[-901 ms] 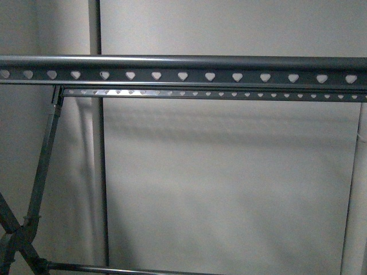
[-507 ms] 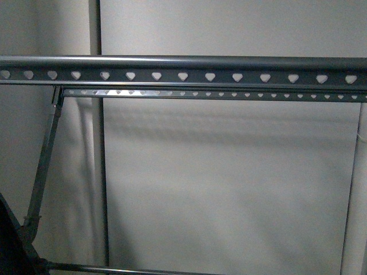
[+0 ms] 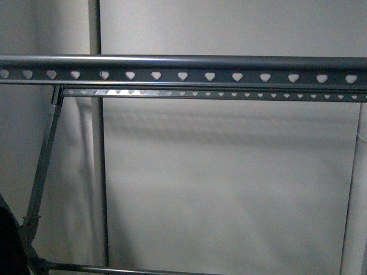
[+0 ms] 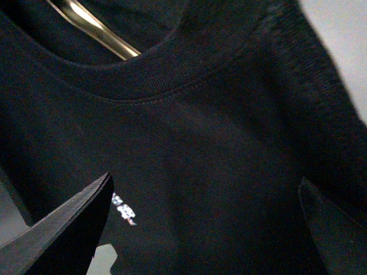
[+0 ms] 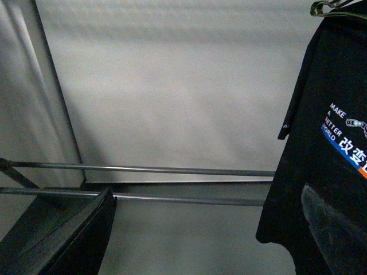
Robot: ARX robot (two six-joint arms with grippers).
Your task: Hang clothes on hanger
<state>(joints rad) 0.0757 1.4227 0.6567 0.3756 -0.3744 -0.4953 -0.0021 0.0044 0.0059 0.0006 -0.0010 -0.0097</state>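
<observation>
Front view: the grey rack (image 3: pixel 183 75) runs past both side edges, and its legs are cut off at the bottom. A black shape (image 3: pixel 8 246) in the lower left corner is too cropped to identify.

Left wrist view: the black T-shirt (image 4: pixel 218 143) overfills the frame. Its print (image 4: pixel 123 211) is blurred, unreadable and partly covered by a finger (image 4: pixel 63 235) of the left gripper (image 4: pixel 205 179).

Right wrist view: the shirt's lettering (image 5: pixel 344 129) and a hook (image 5: pixel 330 7) above it are cut off at the frame's edges.

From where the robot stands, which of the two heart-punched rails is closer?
The upper rail, spanning the whole front view with bigger heart holes; the lower rail looks thinner, its hearts smaller.
</observation>
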